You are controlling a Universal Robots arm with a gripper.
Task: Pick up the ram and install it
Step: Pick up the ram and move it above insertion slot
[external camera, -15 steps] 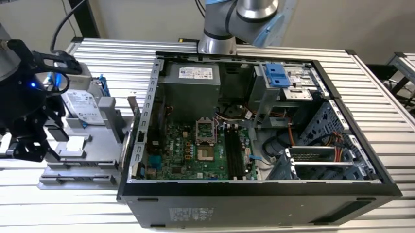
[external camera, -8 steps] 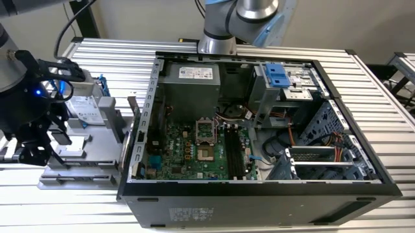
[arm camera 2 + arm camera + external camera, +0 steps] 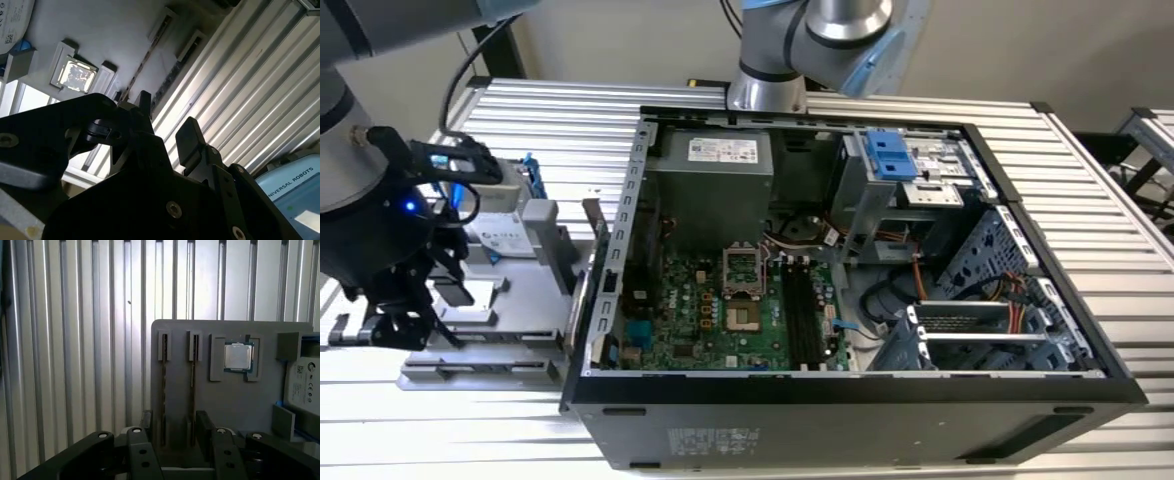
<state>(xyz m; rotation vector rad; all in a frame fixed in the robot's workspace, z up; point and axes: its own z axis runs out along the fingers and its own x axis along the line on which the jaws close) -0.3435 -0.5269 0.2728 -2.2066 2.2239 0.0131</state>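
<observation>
Just beyond the gripper (image 3: 175, 432) in the first wrist view, one ram stick (image 3: 164, 385) and a second ram stick (image 3: 193, 385) stand edge-on in the grey holder (image 3: 175, 330). Their faces are out of sight and their near ends show in the gap between the gripper's fingers. Off to the gripper's side, the hard drive (image 3: 302, 385) is cut by the picture's edge. In the second wrist view the gripper's body covers the near part of the holder, and the stick ahead of the fingertips is a thin line. In the exterior view the arm (image 3: 360, 150) hides part of the holder below the gripper. Which stick lies under the gripper cannot be told.
</observation>
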